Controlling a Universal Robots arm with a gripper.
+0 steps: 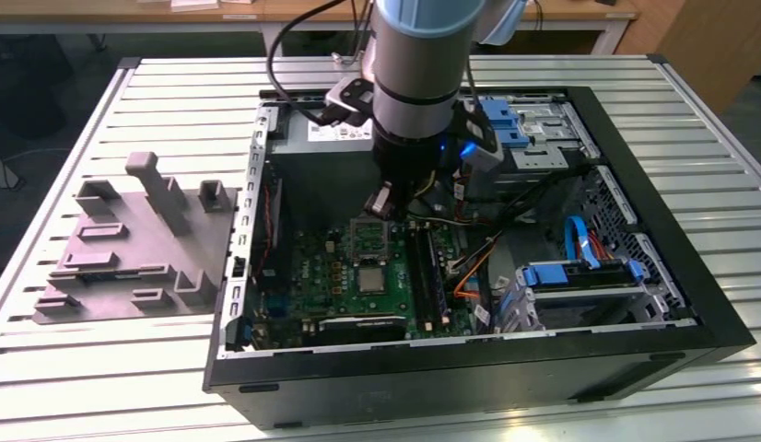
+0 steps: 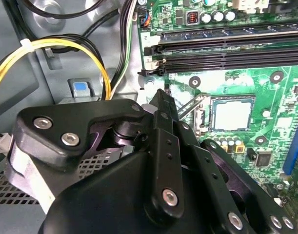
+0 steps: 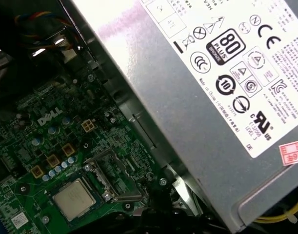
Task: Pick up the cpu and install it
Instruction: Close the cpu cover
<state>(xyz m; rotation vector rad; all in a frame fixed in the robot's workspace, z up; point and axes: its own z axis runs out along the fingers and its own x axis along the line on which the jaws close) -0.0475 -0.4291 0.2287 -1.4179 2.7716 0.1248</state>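
Locate the cpu lying flat and square in the socket of the green motherboard, silver top up, level with the socket frame and apparently seated already rather than carried. Note the hinged load plate swung up and back from the socket on the side towards the power supply; judge it left open so that the chip could be lowered straight in, and so not yet clamped down over the cpu. Find the gripper hanging upright inside the open computer case, over the raised load plate and just beside the cpu, touching neither as far as can be seen. Read the fingers as drawn together, with nothing visible between them. Observe the memory slots running alongside the socket and the yellow cables looped out beside the power supply, close by the gripper. Outside the case, on the slatted table at the exterior view's left, note the grey plastic fixture with upright blocks, presumably the holding station for parts.
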